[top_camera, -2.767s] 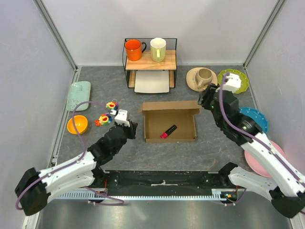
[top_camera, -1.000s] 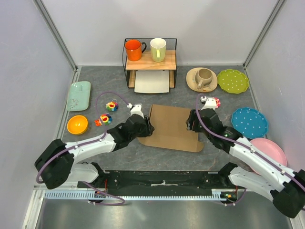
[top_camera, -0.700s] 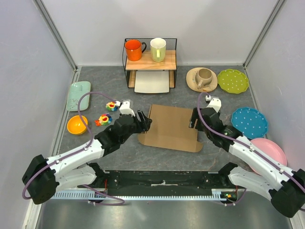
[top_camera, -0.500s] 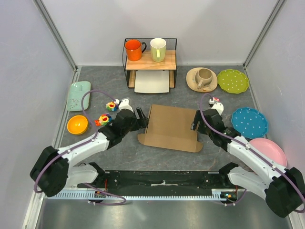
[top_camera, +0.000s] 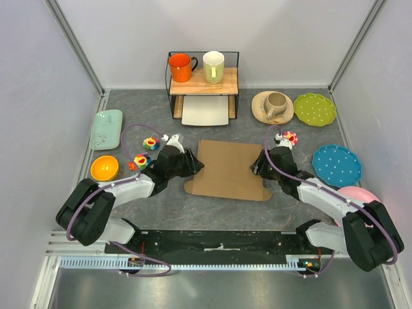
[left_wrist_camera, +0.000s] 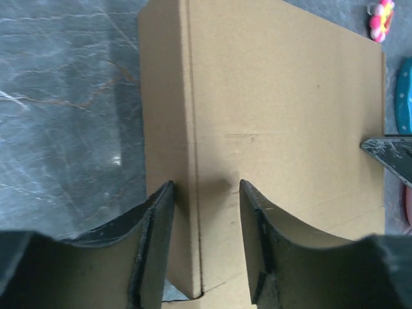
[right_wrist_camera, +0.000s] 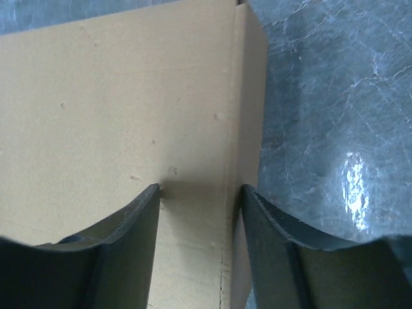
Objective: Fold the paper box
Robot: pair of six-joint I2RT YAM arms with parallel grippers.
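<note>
Cardboard: paper box (top_camera: 226, 168), shut flat.
Jaws: my left gripper (left_wrist_camera: 206, 187), right gripper (right_wrist_camera: 199, 190) spread over its sides.
Risk: I lift, it may spring open.

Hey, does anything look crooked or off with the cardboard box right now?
Yes. The closed box sits skewed, and its left side flap splays outward at the near corner instead of lying flush. The left gripper and right gripper straddle the side creases, open.
</note>
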